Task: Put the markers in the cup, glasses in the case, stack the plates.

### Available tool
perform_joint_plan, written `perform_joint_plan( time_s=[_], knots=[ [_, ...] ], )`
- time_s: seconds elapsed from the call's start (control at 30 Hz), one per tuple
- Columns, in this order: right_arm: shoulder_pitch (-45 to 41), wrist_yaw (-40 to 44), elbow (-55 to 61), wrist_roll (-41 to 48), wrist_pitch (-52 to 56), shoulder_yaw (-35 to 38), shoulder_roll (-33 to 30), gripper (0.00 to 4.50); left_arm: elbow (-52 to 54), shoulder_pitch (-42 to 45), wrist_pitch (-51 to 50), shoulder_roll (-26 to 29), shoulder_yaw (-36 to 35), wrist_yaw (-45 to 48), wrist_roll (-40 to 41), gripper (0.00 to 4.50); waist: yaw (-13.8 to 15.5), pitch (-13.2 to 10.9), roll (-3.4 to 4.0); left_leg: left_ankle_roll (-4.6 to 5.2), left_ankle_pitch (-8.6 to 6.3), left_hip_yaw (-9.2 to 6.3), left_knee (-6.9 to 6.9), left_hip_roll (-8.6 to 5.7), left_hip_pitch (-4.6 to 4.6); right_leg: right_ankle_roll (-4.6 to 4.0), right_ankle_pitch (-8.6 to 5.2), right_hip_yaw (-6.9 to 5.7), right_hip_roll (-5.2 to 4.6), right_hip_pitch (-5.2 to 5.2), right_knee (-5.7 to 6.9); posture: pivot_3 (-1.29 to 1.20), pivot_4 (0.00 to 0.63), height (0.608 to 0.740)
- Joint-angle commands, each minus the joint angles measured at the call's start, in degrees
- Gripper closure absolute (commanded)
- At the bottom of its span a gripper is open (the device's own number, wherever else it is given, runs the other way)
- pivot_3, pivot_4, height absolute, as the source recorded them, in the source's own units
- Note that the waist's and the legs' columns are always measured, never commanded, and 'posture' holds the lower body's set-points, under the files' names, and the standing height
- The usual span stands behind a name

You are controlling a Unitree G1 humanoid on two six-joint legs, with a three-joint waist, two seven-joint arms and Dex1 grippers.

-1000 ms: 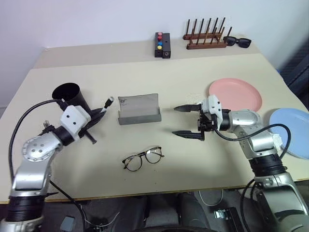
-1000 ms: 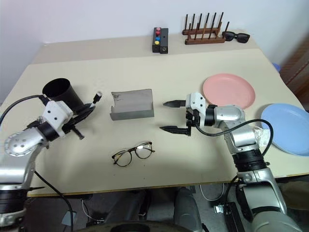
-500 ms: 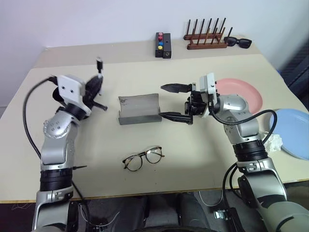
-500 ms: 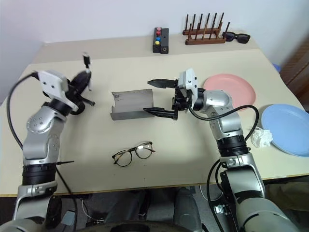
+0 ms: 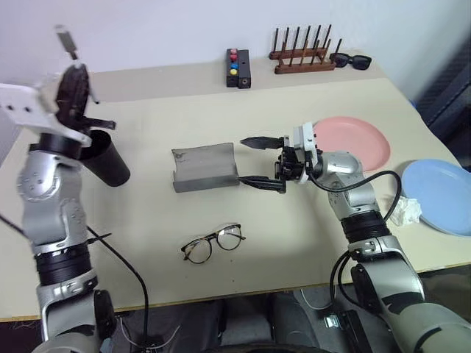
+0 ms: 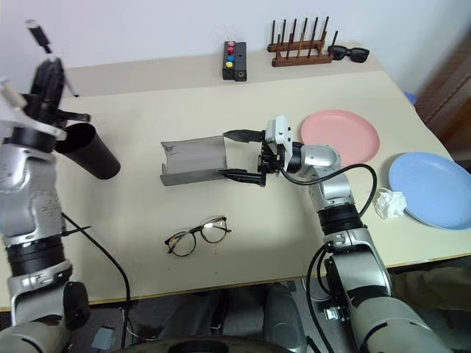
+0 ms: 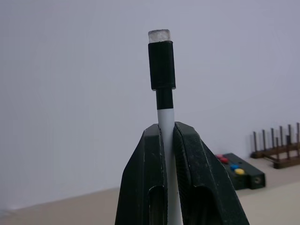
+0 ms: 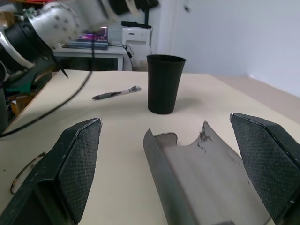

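While the left gripper (image 7: 168, 140) pinched one marker (image 7: 162, 65) upright, raised above the cup (image 5: 103, 156), none of the three jobs looked finished. Right gripper (image 6: 239, 154) stood wide, reaching at the open end of the case (image 6: 193, 159), which lay empty, well to the side of the cup. A second marker (image 8: 117, 93) lay on the table (image 5: 294, 220) near the cup. Glasses (image 5: 213, 243) sat on the near side of the case. Pink plate (image 5: 357, 140) and blue plate (image 5: 440, 193) lay apart to the right of the case, unstacked.
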State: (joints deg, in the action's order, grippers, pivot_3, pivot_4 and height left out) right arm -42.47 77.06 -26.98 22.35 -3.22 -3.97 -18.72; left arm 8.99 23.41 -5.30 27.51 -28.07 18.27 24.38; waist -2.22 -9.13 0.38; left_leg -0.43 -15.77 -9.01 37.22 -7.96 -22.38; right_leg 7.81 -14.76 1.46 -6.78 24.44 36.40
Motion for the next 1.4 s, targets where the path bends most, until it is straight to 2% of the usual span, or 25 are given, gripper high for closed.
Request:
perform_joint_plan(
  time_s=[0.03, 0.57, 1.4],
  knots=[
    [-2.3, 1.2, -1.2, 0.2, -2.0, 0.4, 1.3, 0.00, 4.0, -2.9, 0.0, 0.6, -3.9, -1.4, 2.1, 4.48, -0.1, 0.0, 0.00, 0.00, 0.00, 0.00, 0.02, 0.00, 0.00, 0.00, 0.00, 0.00, 0.00, -0.01, 0.02, 0.00, 0.150, 0.740],
    [-5.7, 3.2, -11.1, -1.5, -6.0, 1.6, 3.0, 0.00, 1.4, -8.6, 5.8, -1.4, -4.6, -7.3, -3.8, 4.48, 0.0, 0.0, -0.05, 0.00, 0.00, -0.01, 0.05, -0.01, 0.00, 0.00, 0.00, 0.00, 0.00, -0.02, 0.04, 0.00, 0.150, 0.740],
    [-5.4, 0.4, -6.0, 0.2, -2.6, 3.8, 3.0, 0.00, -9.3, -5.1, 12.0, -3.5, 2.0, -11.2, -11.4, 4.48, -0.1, 0.0, -0.05, 0.00, 0.00, 0.00, 0.06, -0.02, 0.00, 0.00, 0.00, 0.00, -0.01, 0.00, 0.09, 0.00, 0.150, 0.740]
  ],
)
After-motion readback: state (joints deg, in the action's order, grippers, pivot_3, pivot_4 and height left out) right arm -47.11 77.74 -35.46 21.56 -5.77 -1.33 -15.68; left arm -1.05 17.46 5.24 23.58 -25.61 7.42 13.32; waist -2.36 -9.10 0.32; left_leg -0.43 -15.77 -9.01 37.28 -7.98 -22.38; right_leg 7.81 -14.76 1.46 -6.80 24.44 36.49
